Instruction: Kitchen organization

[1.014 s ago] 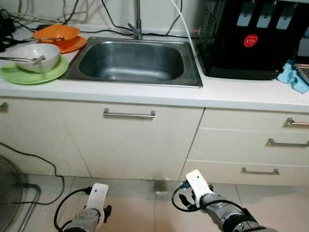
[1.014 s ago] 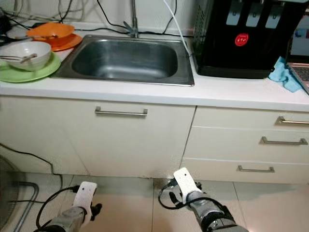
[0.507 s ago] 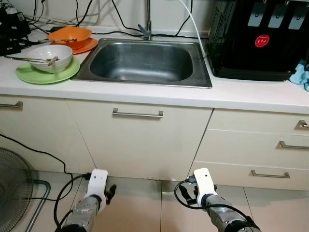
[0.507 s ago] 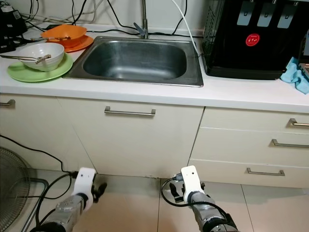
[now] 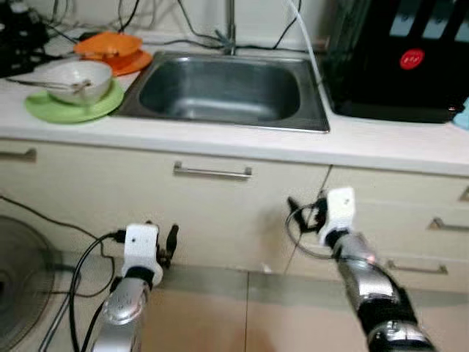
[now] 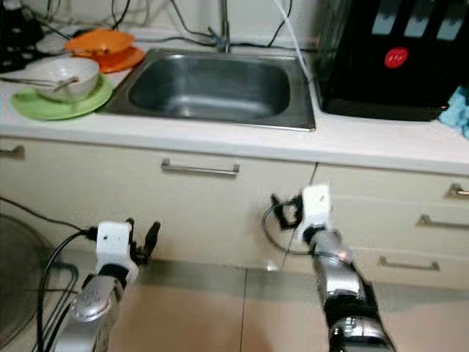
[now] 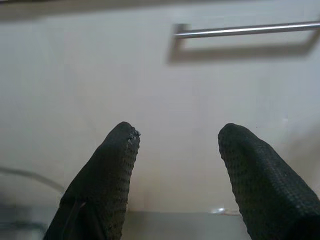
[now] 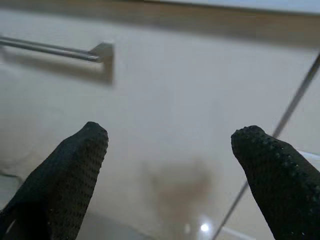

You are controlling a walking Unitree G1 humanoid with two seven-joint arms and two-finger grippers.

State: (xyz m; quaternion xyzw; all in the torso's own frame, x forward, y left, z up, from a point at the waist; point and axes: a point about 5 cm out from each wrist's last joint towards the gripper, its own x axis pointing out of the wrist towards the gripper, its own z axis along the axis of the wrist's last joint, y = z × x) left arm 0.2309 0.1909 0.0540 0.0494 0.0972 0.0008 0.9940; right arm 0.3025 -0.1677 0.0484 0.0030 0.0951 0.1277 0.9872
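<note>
A steel sink (image 5: 227, 88) is set in the white counter (image 5: 220, 139). Left of it a white bowl (image 5: 77, 77) with chopsticks sits on a green plate (image 5: 55, 110), and behind that an orange bowl (image 5: 110, 45) sits on an orange plate. My left gripper (image 7: 177, 135) is open, low in front of the cabinet door below the bar handle (image 5: 212, 172). My right gripper (image 8: 170, 135) is open too, raised near the seam between the door and the drawers (image 5: 410, 220). Neither holds anything.
A black appliance (image 5: 399, 59) with a red badge stands on the counter right of the sink, and a blue cloth (image 5: 463, 114) lies at the far right. A floor fan (image 5: 18, 279) and a black cable (image 5: 44, 220) are at the lower left. Cables run along the back wall.
Both arms have risen from near the floor toward the cabinet front, the left one more, the right one up to drawer level. The camera view has shifted slightly.
</note>
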